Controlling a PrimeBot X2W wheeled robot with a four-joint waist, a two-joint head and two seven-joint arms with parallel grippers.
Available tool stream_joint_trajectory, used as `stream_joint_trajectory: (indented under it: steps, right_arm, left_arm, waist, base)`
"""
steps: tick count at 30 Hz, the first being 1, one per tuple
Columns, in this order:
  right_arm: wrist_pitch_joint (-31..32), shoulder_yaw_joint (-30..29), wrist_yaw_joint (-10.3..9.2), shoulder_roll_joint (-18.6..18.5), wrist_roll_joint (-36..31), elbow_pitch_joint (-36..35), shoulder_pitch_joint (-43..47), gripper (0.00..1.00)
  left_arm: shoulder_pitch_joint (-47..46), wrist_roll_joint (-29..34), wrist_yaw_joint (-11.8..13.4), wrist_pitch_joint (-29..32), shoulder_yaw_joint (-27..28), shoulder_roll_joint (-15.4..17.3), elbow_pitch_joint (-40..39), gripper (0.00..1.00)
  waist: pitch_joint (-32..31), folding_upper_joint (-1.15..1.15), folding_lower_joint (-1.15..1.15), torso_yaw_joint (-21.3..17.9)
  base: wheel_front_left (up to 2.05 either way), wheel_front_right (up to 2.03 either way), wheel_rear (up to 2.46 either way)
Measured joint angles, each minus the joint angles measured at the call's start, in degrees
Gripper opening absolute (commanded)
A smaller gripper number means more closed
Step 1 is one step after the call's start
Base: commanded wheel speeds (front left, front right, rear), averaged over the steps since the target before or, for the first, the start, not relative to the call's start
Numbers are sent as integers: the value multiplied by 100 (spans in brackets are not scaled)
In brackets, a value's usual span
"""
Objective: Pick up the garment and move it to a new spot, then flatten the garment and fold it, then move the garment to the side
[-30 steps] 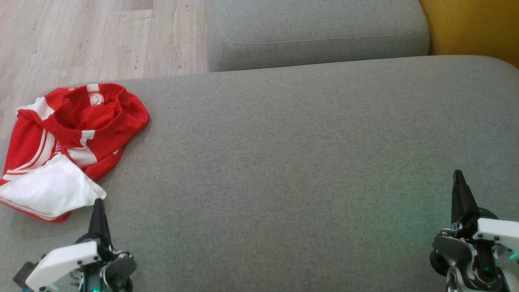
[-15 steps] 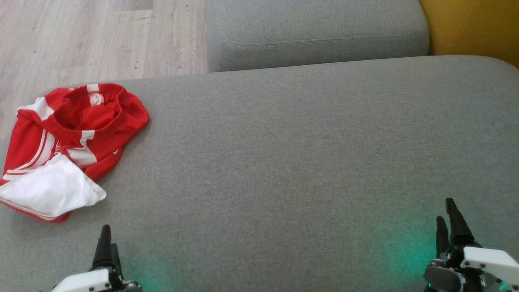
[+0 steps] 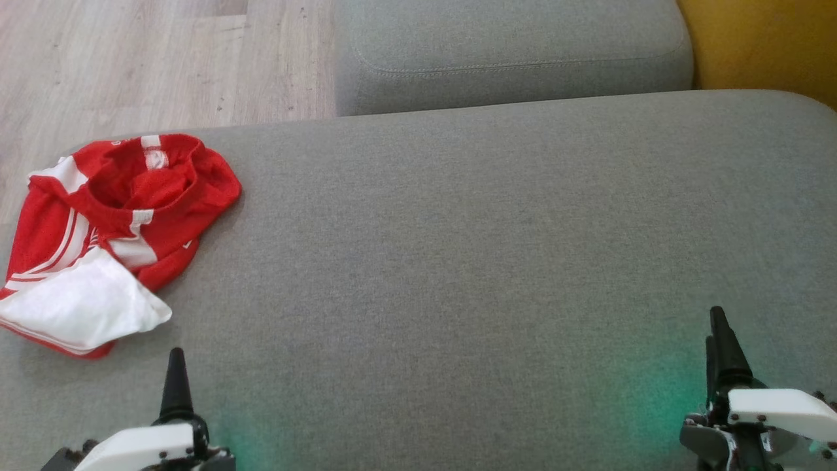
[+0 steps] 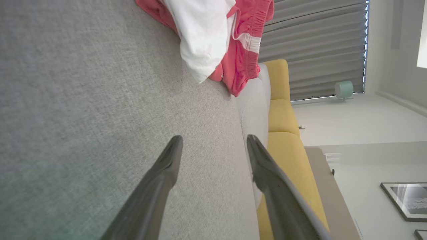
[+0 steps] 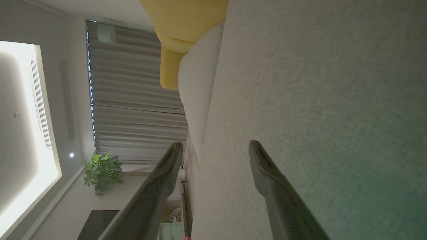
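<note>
The garment (image 3: 111,235) is a crumpled pair of red shorts with white stripes and a white lining turned out, lying at the left end of the grey cushion (image 3: 458,261). In the left wrist view the garment (image 4: 217,36) lies beyond the fingers, well apart from them. My left gripper (image 3: 176,383) sits at the bottom left, just below the garment's white flap, open and empty (image 4: 213,143). At the bottom right my right gripper (image 3: 718,340) hovers over bare cushion, open with nothing between its fingers (image 5: 215,148).
A second grey cushion (image 3: 510,52) lies behind the first. A yellow seat (image 3: 765,46) stands at the back right. Wooden floor (image 3: 131,65) shows beyond the cushion's left rear edge. The cushion's left edge runs right beside the garment.
Both grippers have opened and drawn back toward the bottom edge of the head view. The garment has stayed where it was.
</note>
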Motion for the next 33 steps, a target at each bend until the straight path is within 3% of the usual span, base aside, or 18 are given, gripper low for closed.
stream_joint_trajectory:
  steps: [33]
  right_arm:
    - [-508, 333, 0, -1, -2621, -485, 1, 100]
  left_arm:
    - [-51, 2584, 464, -513, -631, 3, -508, 100]
  waist:
    - [-38, 0, 0, 38]
  base:
    - [0, 0, 0]
